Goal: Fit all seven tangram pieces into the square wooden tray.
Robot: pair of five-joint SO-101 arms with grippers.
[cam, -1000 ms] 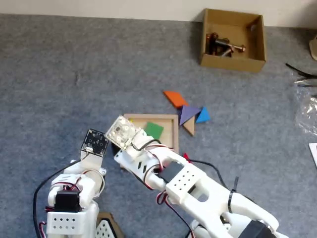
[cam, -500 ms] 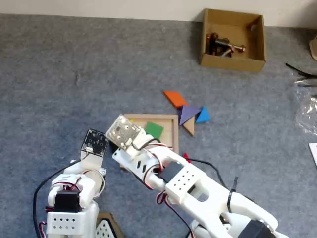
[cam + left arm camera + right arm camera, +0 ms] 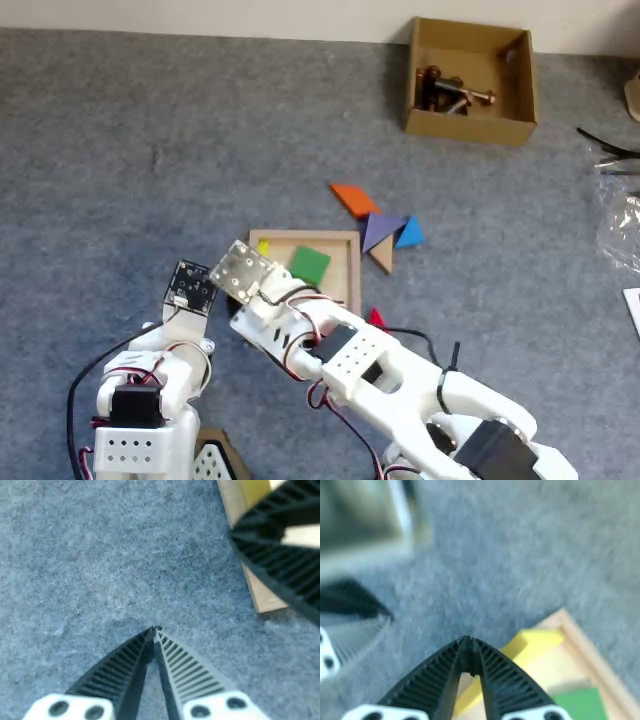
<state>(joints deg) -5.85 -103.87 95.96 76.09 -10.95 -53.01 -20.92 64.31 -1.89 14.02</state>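
The square wooden tray (image 3: 352, 262) lies mid-table with a green square (image 3: 310, 263) and a yellow piece (image 3: 262, 246) in it. My right gripper (image 3: 469, 641) is shut, its tips over the tray's near-left corner just above the yellow piece (image 3: 530, 642); nothing shows between its fingers. My left gripper (image 3: 156, 629) is shut over bare carpet just left of the tray (image 3: 255, 592). Right of the tray lie an orange parallelogram (image 3: 355, 198), a purple triangle (image 3: 380, 228), a blue triangle (image 3: 408, 234) and a tan triangle (image 3: 383, 258). A red piece (image 3: 376, 318) peeks out beside the right arm.
A cardboard box (image 3: 470, 120) with small metal parts stands at the back right. Cables and a plastic bag (image 3: 620, 225) lie at the right edge. Grey carpet spreads open to the left and back. The two wrists sit close together at the tray's left corner.
The right arm has swung a little left and toward the near side, carrying its wrist to the tray's left corner and uncovering more of the red piece. The left arm has stayed still.
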